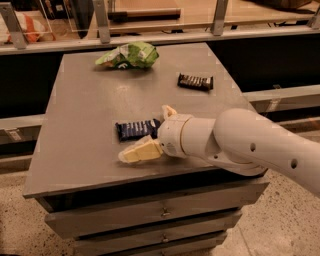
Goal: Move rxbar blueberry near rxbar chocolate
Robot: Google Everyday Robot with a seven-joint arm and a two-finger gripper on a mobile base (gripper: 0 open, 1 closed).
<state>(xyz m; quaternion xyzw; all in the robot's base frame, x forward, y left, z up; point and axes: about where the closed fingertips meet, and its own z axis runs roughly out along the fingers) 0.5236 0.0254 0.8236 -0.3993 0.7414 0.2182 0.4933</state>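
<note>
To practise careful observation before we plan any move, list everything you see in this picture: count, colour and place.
rxbar blueberry: one, navy blue, mid-table.
rxbar chocolate: one, brown-black, far right part of the table.
chip bag: one, green, far edge of the table.
table: one, grey, centre of view.
drawers: at least two, grey, under the tabletop.
arm: one, white, reaching in from the right.
gripper: one, cream fingers open, one each side of the rxbar blueberry's right end.

Grey drawer cabinet (80, 125) beneath gripper (144, 132); speckled floor (20, 220); metal rail posts (102, 20) and glass panels (160, 15) behind; warm light
</note>
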